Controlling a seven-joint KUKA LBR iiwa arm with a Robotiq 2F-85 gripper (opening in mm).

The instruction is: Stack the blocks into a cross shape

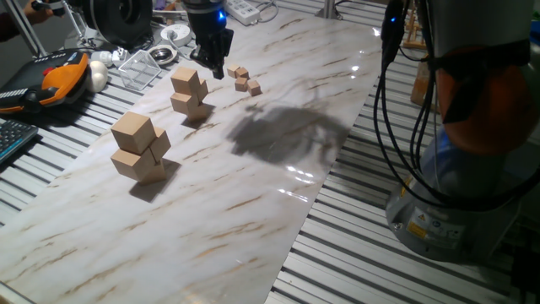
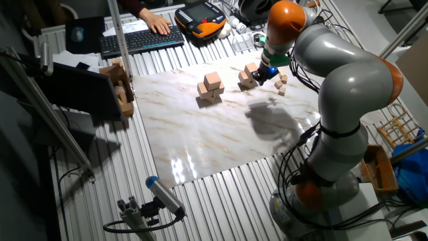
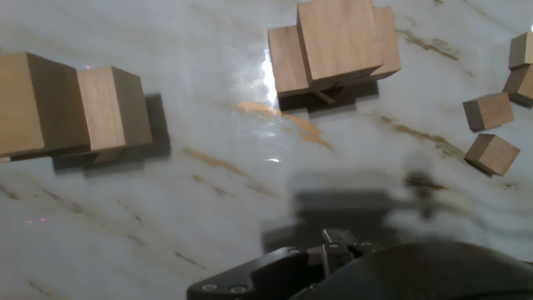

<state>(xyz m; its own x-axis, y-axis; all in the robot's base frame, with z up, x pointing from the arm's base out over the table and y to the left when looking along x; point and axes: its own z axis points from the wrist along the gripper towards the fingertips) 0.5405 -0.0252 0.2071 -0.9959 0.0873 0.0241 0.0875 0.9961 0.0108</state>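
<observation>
The middle-sized tan blocks (image 1: 187, 93) stand as a small stack on the marble board: one cube sits on top of lower cubes that stick out on either side. The stack also shows in the other fixed view (image 2: 249, 77) and in the hand view (image 3: 333, 50). My gripper (image 1: 215, 61) hangs just behind and right of the stack, above the board. It is shut and holds nothing. In the other fixed view the gripper (image 2: 264, 72) is right beside the stack. My fingers are visible in the hand view.
A stack of bigger tan cubes (image 1: 139, 148) stands left of and nearer than the blocks; it also shows in the hand view (image 3: 67, 104). Several tiny tan cubes (image 1: 245, 80) lie right of the gripper. Clutter, a clear box (image 1: 139, 67) and a pendant (image 1: 59, 76) lie beyond the board's left edge.
</observation>
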